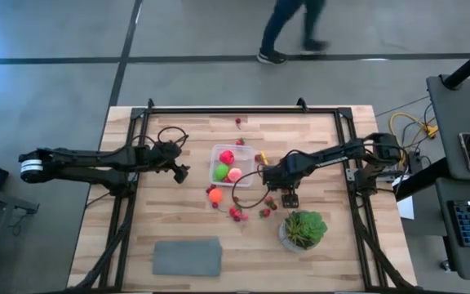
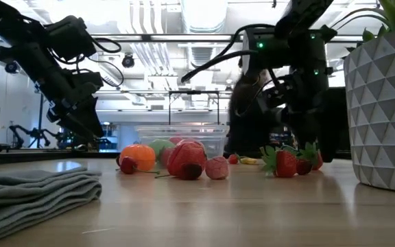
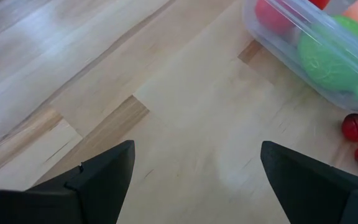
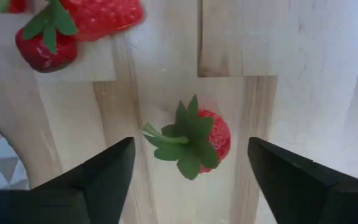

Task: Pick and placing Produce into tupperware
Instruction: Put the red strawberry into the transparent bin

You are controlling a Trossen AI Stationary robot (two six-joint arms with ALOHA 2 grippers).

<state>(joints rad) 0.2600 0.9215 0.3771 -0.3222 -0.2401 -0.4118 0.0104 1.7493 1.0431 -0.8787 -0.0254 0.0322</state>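
Note:
The clear tupperware [image 1: 231,163] stands mid-table and holds a red, a lime-green [image 3: 331,59] and a pink piece. An orange piece [image 1: 215,194] and several small strawberries [image 1: 237,215] lie on the wood near it. My right gripper [image 4: 191,171] points down, open, over one strawberry [image 4: 199,140] that lies on its side on the table. One finger stands on either side of that strawberry, both clear of it. My left gripper [image 3: 194,177] hangs open over bare wood left of the tupperware [image 3: 303,34], with nothing between its fingers.
A leafy green plant in a faceted white pot [image 1: 303,230] stands close to my right gripper on its near side. A grey mat [image 1: 188,257] lies at the near edge. One lone cherry [image 1: 239,121] lies at the far edge. A person walks beyond the table.

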